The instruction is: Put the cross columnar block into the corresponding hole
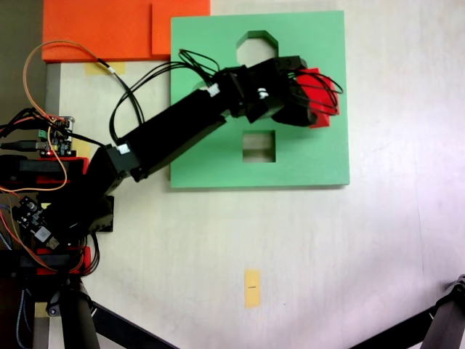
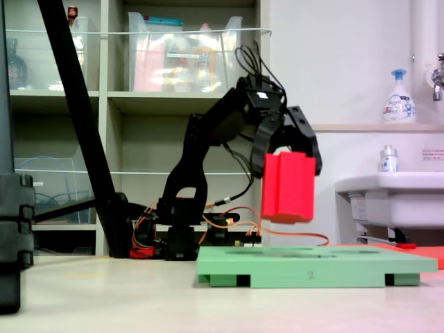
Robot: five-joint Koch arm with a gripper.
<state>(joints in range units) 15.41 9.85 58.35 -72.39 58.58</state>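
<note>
My gripper (image 1: 320, 95) is shut on the red cross columnar block (image 1: 325, 81) and holds it over the right part of the green foam board (image 1: 211, 161). From the side, the block (image 2: 288, 189) hangs upright and slightly tilted from the gripper (image 2: 291, 155), clear of the board (image 2: 312, 275) by a gap of about a third of its height. An octagonal cutout (image 1: 256, 48) and a square cutout (image 1: 259, 146) show in the board. The corresponding plus-shaped hole is hidden under the arm and block.
An orange foam sheet (image 1: 109, 29) lies at the board's upper left. The arm's base, circuit boards and wires (image 1: 43, 145) sit at the left. A yellow tape mark (image 1: 251, 288) lies on the table below the board. Tripod legs (image 1: 109, 323) cross the bottom corners.
</note>
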